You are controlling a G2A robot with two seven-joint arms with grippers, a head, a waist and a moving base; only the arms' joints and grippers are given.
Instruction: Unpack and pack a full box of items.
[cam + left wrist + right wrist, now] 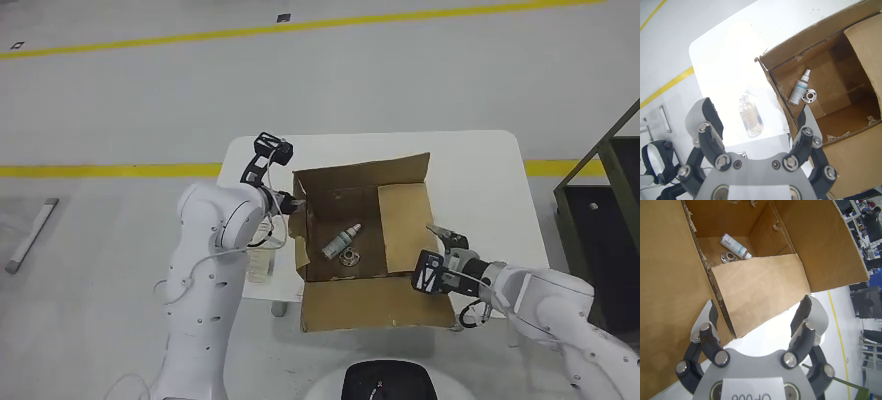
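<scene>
Pale grey glossy floor (400,70), evenly lit. A far yellow painted floor line (300,33) crosses the floor, and a nearer yellow painted line (90,170) runs behind the white rounded-corner table (480,165). Small dark square floor plate (284,17) near the far line. Grey flat bar (30,235) lies on the floor at left. Dark green metal frame (600,140) stands at right, just beside the table. Black office chairs (871,262) and desks stand farther off in the room.
</scene>
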